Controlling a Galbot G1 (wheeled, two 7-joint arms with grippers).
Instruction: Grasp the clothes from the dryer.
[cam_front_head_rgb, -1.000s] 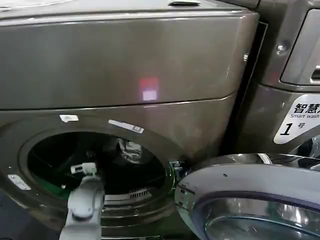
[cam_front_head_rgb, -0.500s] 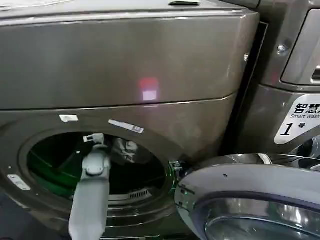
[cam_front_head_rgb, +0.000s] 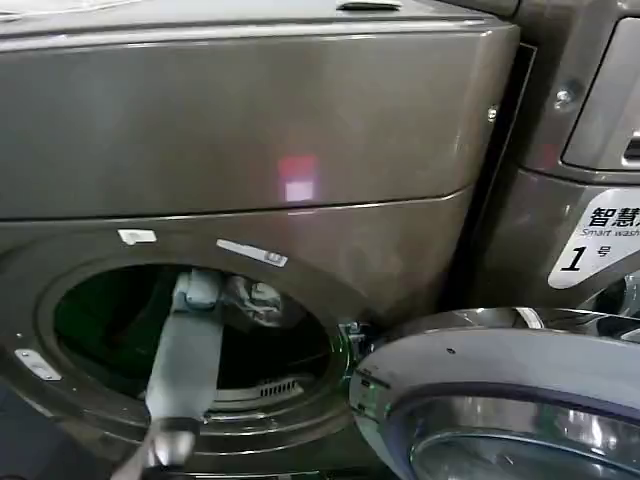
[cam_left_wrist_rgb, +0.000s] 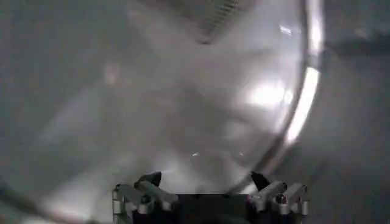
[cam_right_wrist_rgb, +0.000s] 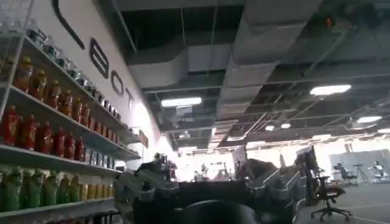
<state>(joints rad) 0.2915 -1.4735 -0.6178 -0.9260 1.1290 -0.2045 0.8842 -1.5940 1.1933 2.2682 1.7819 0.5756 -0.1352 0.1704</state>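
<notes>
The dryer (cam_front_head_rgb: 250, 140) is bronze-grey, and its round porthole (cam_front_head_rgb: 190, 330) stands open. Inside the dark drum, toward the upper right, lies the clothes (cam_front_head_rgb: 256, 300), a small pale wrinkled bundle. My left arm (cam_front_head_rgb: 185, 360) reaches through the porthole, its wrist just left of the bundle. From the left wrist, my left gripper (cam_left_wrist_rgb: 204, 180) is open inside the blurred steel drum (cam_left_wrist_rgb: 183, 103), with nothing between its fingertips. My right gripper (cam_right_wrist_rgb: 204, 185) is open and empty, facing out into the room away from the dryer.
The grey-rimmed glass door (cam_front_head_rgb: 500, 390) hangs open at the lower right, close beside the porthole. A neighbouring panel carries a white "1" sticker (cam_front_head_rgb: 590, 240). The right wrist view takes in shelves of bottles (cam_right_wrist_rgb: 42, 152) and an office chair (cam_right_wrist_rgb: 326, 195) far off.
My left arm has pushed up and deeper into the drum, its wrist going from the porthole's lower middle to beside the pale bundle. The door and the bundle have not moved.
</notes>
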